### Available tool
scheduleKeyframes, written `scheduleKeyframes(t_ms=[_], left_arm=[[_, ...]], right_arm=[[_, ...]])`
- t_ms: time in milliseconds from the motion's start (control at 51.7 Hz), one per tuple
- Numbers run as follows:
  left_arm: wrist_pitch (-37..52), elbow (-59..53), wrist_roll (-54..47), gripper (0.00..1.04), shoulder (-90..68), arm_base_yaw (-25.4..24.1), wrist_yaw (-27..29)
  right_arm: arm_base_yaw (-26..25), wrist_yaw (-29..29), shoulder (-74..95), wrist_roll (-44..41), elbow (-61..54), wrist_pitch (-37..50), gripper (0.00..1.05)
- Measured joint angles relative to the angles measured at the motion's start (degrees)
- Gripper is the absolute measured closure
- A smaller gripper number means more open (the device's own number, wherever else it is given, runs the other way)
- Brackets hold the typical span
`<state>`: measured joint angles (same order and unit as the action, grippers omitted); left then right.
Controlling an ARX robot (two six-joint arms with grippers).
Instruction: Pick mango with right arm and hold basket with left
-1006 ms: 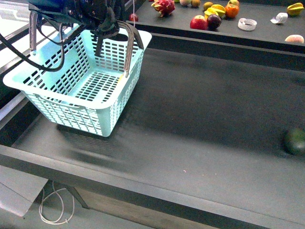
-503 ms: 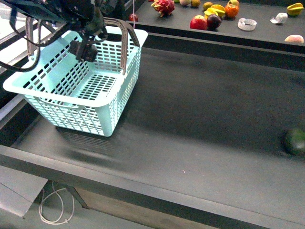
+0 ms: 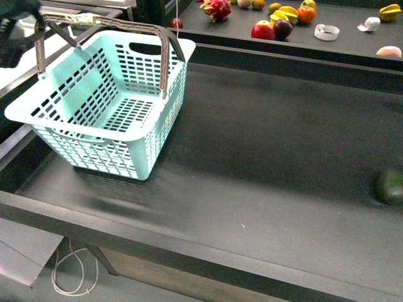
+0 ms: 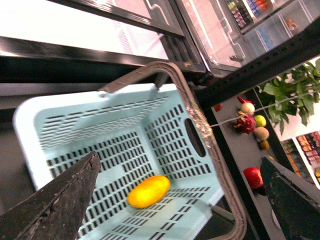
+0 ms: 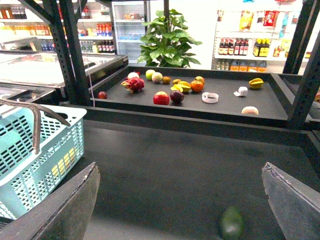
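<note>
The light turquoise basket (image 3: 107, 94) stands on the dark table at the left, its two grey-brown handles (image 3: 165, 60) raised. In the left wrist view the yellow mango (image 4: 148, 191) lies on the basket's (image 4: 165, 145) slotted floor. I cannot make the mango out in the front view. My left gripper (image 4: 179, 159) hangs open above the basket, touching neither basket nor handle (image 4: 197, 117). Its arm is only a dark blur (image 3: 11, 34) at the front view's top left corner. My right gripper (image 5: 180, 167) is open and empty over bare table, to the right of the basket (image 5: 30, 165).
A dark green round fruit (image 3: 390, 186) sits near the table's right edge and is seen below the right gripper as the green fruit (image 5: 231, 222). The back shelf holds a dragon fruit (image 3: 216, 8), a red apple (image 3: 262, 29), other fruit and a tape roll (image 3: 327, 31).
The left arm has drawn back from over the basket to the upper left, almost out of the front view. The basket stays put with its handles up.
</note>
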<state>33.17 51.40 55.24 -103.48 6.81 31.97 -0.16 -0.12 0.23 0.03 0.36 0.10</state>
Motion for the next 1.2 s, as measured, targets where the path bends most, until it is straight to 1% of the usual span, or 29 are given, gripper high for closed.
scheduleKeyframes(t_ms=[135,213,368,387,406,426,445,464,484,503,522,561,600,658,716,793,909,948,1200], left_arm=[[-0.2,-11.1,0.8,0.08,8.5,-1.8,3.6],[-2.2,-15.7,2.8,0.08,12.5,-2.9,5.9],[-2.9,-17.2,4.6,0.08,14.1,-3.3,6.6],[-2.9,-17.2,4.6,0.08,14.1,-3.3,6.5],[-2.4,-17.4,3.7,0.09,13.9,-3.4,5.3],[0.7,-18.4,1.6,0.11,13.4,-4.1,1.3],[5.7,-19.8,-2.3,0.15,12.9,-4.8,-4.0],[8.3,-20.6,-3.3,0.17,12.7,-5.1,-5.4],[13.4,-22.2,-7.3,0.20,12.4,-5.6,-11.5],[17.9,-23.9,-12.8,0.24,12.2,-5.9,-16.2],[22.0,-25.6,-16.1,0.28,12.2,-6.3,-20.3],[28.4,-28.5,-25.1,0.35,12.7,-6.4,-26.3],[32.3,-30.4,-34.1,0.42,14.1,-6.6,-30.3],[33.8,-32.5,-43.1,0.53,17.1,-6.5,-32.0],[33.7,-34.7,-48.0,0.63,20.0,-6.6,-32.0],[32.9,-37.5,-51.4,0.78,23.2,-6.7,-32.0],[30.8,-40.9,-53.4,1.00,28.2,-6.6,-32.0],[30.2,-41.7,-53.5,1.03,29.6,-6.7,-32.0],[22.1,-47.0,-54.4,1.03,43.0,-6.7,-32.0]], right_arm=[[0.0,0.0,0.0,0.0,0.0,0.0,0.08],[0.0,0.0,0.0,0.0,0.0,0.0,0.08],[0.0,0.0,0.0,0.0,0.0,0.0,0.08],[0.0,0.0,0.0,0.0,0.0,0.0,0.08],[0.0,0.0,0.0,0.0,0.0,0.0,0.08],[0.0,0.0,0.0,0.0,0.0,0.0,0.08],[0.0,0.0,0.0,0.0,0.0,0.0,0.08],[0.0,0.0,0.0,0.0,0.0,0.0,0.08],[0.0,0.0,0.0,0.0,0.0,0.0,0.08],[0.0,0.0,0.0,0.0,0.0,0.0,0.08],[0.0,0.0,0.0,0.0,0.0,0.0,0.08],[0.0,0.0,0.0,0.0,0.0,0.0,0.08],[0.0,0.0,0.0,0.0,0.0,0.0,0.08],[0.0,0.0,0.0,0.0,0.0,0.0,0.08],[0.0,-0.1,0.0,0.0,0.0,0.0,0.08],[0.0,0.0,0.0,0.0,0.0,0.0,0.08],[0.0,0.0,0.0,0.0,0.0,0.0,0.08],[0.0,0.0,0.0,0.0,0.0,0.0,0.08],[0.0,0.0,0.0,0.0,0.0,0.0,0.08]])
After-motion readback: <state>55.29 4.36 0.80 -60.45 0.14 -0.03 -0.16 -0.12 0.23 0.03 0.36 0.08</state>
